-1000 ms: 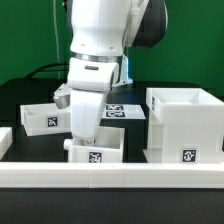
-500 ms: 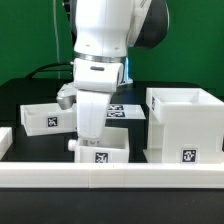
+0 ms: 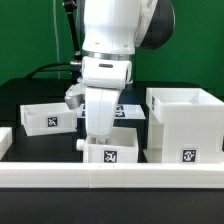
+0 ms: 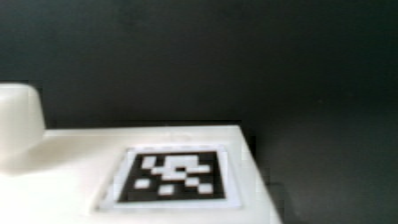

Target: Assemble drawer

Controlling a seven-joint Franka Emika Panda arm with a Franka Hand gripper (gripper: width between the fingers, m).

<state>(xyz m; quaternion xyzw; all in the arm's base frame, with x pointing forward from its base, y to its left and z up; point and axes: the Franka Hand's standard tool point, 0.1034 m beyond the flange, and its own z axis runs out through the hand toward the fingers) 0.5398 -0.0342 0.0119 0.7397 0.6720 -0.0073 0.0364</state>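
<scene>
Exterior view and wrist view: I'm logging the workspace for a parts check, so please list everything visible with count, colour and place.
large case: one, white, tagged, exterior view's right.
left tray: one, white, tagged, exterior view's left.
near tray: one, white, tagged, centre, below the gripper.
marker board: one, white with black tags, flat behind the near tray.
border wall: one, white, along the front.
table: one, black, under everything.
backdrop: green, behind.
robot arm: one, white, centre.
gripper: one, white, down at the near tray; open or shut unclear.
</scene>
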